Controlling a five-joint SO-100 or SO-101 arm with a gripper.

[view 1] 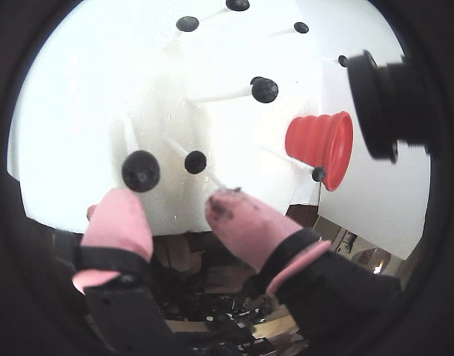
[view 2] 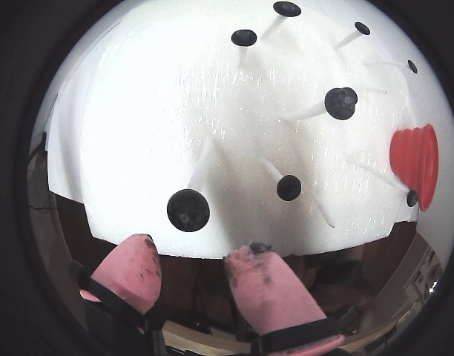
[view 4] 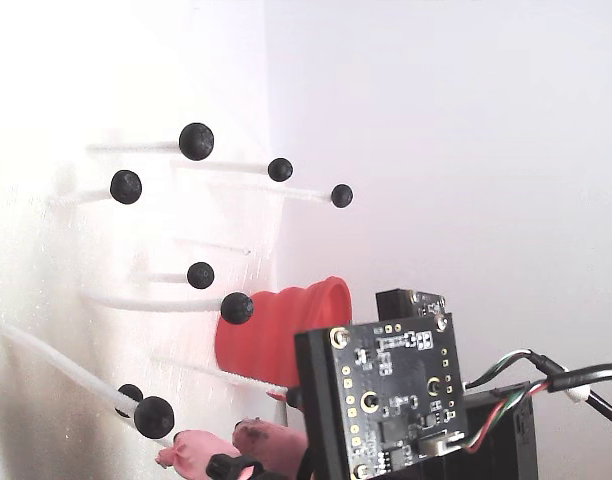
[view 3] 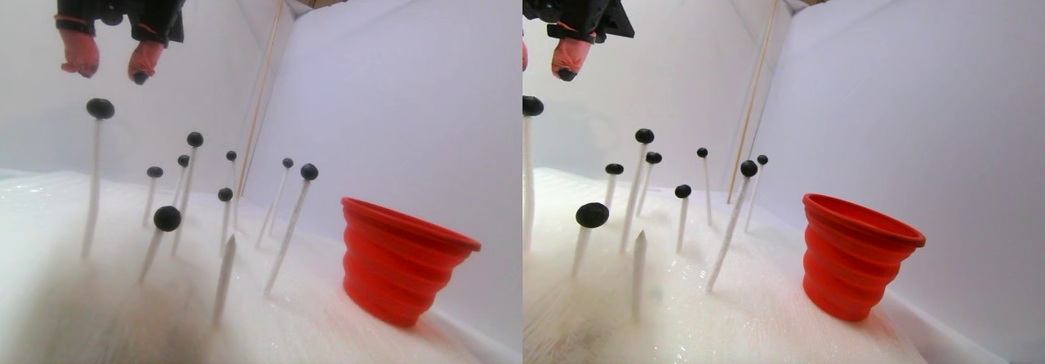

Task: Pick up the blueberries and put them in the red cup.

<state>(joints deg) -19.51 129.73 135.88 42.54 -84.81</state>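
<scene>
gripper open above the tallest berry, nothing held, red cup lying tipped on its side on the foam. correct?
One error: the red cup stands upright, rim up, as the stereo pair view shows. The rest holds: the gripper is open and empty, above the tallest blueberry.

Two fisheye wrist views downward past the gripper [view 1: 179, 215]; low side stereo pair.
</scene>
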